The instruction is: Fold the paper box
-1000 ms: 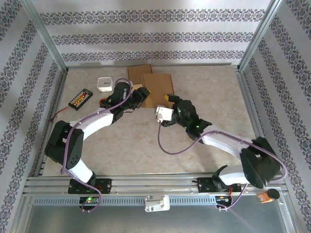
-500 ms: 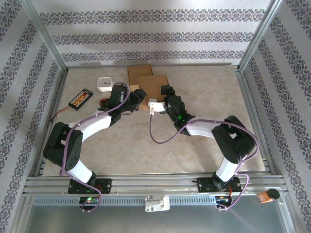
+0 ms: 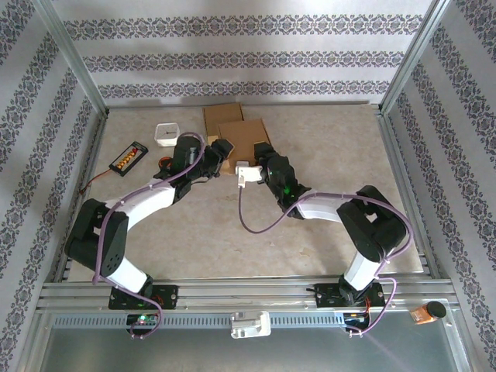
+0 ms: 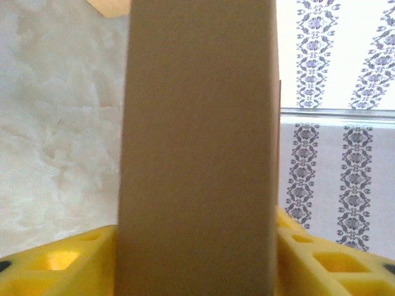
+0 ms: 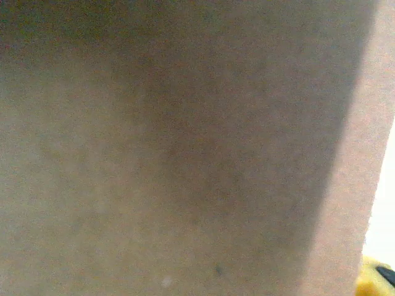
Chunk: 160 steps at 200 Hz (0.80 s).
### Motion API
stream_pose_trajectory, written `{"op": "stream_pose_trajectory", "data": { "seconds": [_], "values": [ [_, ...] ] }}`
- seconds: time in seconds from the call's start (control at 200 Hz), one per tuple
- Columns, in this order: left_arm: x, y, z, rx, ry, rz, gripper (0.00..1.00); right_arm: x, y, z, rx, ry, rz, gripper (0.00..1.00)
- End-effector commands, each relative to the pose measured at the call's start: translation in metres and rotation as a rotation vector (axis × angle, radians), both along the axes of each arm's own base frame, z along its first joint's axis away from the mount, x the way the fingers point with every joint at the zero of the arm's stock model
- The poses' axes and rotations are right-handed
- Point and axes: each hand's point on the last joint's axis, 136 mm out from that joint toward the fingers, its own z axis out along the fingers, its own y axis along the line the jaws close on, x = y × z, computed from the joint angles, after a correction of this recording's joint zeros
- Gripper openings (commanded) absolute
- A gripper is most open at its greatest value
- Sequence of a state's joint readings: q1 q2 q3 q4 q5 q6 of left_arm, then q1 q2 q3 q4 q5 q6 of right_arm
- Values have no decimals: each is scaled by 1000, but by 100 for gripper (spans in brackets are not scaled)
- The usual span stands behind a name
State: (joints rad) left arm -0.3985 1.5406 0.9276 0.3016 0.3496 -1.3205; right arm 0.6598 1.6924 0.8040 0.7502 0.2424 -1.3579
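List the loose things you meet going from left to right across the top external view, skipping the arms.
black case with orange inserts → white tub → paper box → small orange and black object on the near frame rail

box rear ctr | L claw left — R claw right

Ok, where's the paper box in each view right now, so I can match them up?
Top external: paper box at the far middle of the table.
Left wrist: paper box as a brown panel up the middle, between yellow fingers.
Right wrist: paper box close up, spanning most of the frame.
Shared landmark: striped wallpaper, top external's back wall, left wrist's right side.
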Motion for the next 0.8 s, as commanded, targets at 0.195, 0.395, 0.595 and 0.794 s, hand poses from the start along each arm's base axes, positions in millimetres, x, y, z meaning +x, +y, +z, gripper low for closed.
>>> {"op": "stream_pose_trajectory", "data": {
  "seconds": [0.195,0.395,0.595,0.794],
  "values": [
    [-13,51,102,379,-339,91,84,-58,-3,28,249,271,89,39],
    [-40,83,138,769,-532,37,88,-99,-8,23,214,725,98,43],
    [-70,100,134,970,-611,-32,89,-124,-19,17,-13,1067,-24,45],
    [-91,107,126,1012,-640,-70,89,-123,-32,11,-163,1268,-162,44]
  ]
}}
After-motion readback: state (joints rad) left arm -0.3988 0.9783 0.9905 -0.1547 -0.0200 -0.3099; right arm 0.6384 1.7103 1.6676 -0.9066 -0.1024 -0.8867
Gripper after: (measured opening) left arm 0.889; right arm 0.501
